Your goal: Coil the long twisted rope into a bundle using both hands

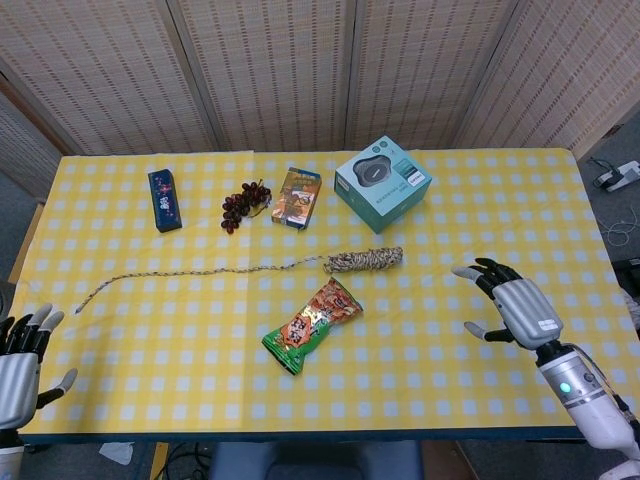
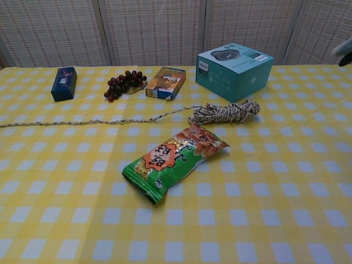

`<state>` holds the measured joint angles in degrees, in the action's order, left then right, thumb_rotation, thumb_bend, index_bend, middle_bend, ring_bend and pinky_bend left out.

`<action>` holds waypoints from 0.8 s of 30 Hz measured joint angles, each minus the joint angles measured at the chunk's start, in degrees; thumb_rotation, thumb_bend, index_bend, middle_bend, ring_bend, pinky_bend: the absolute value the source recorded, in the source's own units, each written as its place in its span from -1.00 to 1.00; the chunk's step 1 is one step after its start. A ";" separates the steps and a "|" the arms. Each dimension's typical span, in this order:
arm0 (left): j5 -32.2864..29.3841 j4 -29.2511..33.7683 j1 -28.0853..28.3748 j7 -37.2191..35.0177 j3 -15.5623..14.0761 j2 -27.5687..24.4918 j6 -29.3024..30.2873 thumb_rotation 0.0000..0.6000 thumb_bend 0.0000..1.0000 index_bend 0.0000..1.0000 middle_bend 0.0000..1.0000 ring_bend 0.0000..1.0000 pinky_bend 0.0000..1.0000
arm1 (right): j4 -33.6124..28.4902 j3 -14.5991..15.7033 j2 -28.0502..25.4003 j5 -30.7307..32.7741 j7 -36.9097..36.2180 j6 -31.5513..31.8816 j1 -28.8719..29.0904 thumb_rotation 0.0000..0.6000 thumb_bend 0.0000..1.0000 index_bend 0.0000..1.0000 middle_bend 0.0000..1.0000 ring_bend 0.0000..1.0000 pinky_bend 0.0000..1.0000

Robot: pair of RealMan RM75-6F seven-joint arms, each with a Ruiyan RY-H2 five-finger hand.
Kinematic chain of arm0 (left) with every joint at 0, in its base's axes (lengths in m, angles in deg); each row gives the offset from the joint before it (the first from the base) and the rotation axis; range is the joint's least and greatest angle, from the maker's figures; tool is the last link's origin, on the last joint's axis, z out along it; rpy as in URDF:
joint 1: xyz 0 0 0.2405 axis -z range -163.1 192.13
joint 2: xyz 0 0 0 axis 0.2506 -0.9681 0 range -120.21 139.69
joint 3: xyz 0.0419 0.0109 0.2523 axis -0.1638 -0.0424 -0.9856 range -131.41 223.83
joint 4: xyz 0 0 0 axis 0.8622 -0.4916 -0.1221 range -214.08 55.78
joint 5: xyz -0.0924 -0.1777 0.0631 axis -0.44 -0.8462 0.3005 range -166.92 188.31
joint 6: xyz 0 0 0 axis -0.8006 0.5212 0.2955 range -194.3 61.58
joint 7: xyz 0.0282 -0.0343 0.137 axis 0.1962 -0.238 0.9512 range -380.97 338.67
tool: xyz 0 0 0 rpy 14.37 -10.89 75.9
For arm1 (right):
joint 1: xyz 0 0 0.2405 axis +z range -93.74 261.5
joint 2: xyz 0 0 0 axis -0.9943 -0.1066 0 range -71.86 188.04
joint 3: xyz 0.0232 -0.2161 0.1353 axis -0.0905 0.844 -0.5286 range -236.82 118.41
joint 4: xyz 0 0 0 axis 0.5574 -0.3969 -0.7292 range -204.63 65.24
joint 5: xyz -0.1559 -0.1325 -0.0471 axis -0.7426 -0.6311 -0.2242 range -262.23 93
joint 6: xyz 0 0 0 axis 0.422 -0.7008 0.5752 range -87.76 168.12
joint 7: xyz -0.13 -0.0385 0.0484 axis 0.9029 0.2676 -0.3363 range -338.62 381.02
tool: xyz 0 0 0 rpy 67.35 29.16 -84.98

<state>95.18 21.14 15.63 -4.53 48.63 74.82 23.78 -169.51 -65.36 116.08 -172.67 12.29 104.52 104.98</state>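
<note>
A long twisted rope stretches across the yellow checked table, its loose end at the far left. Its right end is wound into a small bundle near the table's middle. My right hand hovers open to the right of the bundle, well apart from it; only a fingertip of it shows at the chest view's right edge. My left hand is open at the front left corner, below the rope's loose end and not touching it.
A green and orange snack bag lies just in front of the bundle. Behind the rope stand a teal box, a small printed box, a bunch of dark grapes and a dark blue box.
</note>
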 measured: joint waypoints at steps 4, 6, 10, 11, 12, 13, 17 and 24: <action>0.15 -0.04 -0.18 -0.31 -0.04 -0.23 0.24 1.00 -0.53 -0.63 -0.81 -0.80 -0.92 | -0.34 -1.93 1.31 4.29 2.42 -6.89 4.98 1.00 -0.62 -0.62 -0.52 -0.78 -0.54; 0.30 0.00 -0.29 -0.38 -0.08 -0.33 0.42 1.00 -0.53 -0.63 -0.81 -0.80 -0.92 | -0.09 -2.71 2.25 6.53 3.58 -9.75 7.14 1.00 -0.62 -0.62 -0.53 -0.78 -0.54; 0.51 0.09 -0.60 -0.50 -0.23 -0.41 0.77 1.00 -0.53 -0.63 -0.81 -0.80 -0.93 | 1.07 -4.31 4.93 12.03 5.79 -15.18 11.84 1.00 -0.62 -0.62 -0.55 -0.78 -0.52; 0.52 0.09 -0.68 -0.51 -0.28 -0.42 0.82 1.00 -0.53 -0.63 -0.81 -0.80 -0.93 | 1.50 -4.59 5.63 13.16 6.18 -16.10 12.67 1.00 -0.62 -0.62 -0.57 -0.78 -0.52; 0.51 0.09 -0.75 -0.51 -0.32 -0.44 0.84 1.00 -0.53 -0.63 -0.81 -0.80 -0.93 | 2.02 -4.84 6.38 14.24 6.61 -16.96 13.46 1.00 -0.62 -0.62 -0.59 -0.78 -0.52; 0.48 0.09 -0.79 -0.52 -0.35 -0.47 0.85 1.00 -0.53 -0.63 -0.81 -0.80 -0.93 | 2.80 -5.14 7.40 15.60 7.13 -17.97 14.44 1.00 -0.62 -0.62 -0.61 -0.78 -0.52; 0.56 0.22 -0.85 -0.39 -0.34 -0.62 0.88 1.00 -0.53 -0.63 -0.81 -0.80 -0.93 | 5.42 -5.79 10.14 19.64 8.48 -21.37 17.44 1.00 -0.62 -0.68 -0.67 -0.83 -0.52; 0.61 0.30 -0.79 -0.26 -0.34 -0.53 0.63 1.00 -0.53 -0.63 -0.81 -0.80 -0.93 | 11.63 -6.34 15.14 25.77 11.20 -25.04 21.99 1.00 -0.62 -0.69 -0.68 -0.84 -0.52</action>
<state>95.79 21.44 14.84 -4.80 48.29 74.28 24.42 -157.87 -71.70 131.22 -146.90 23.49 79.48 126.97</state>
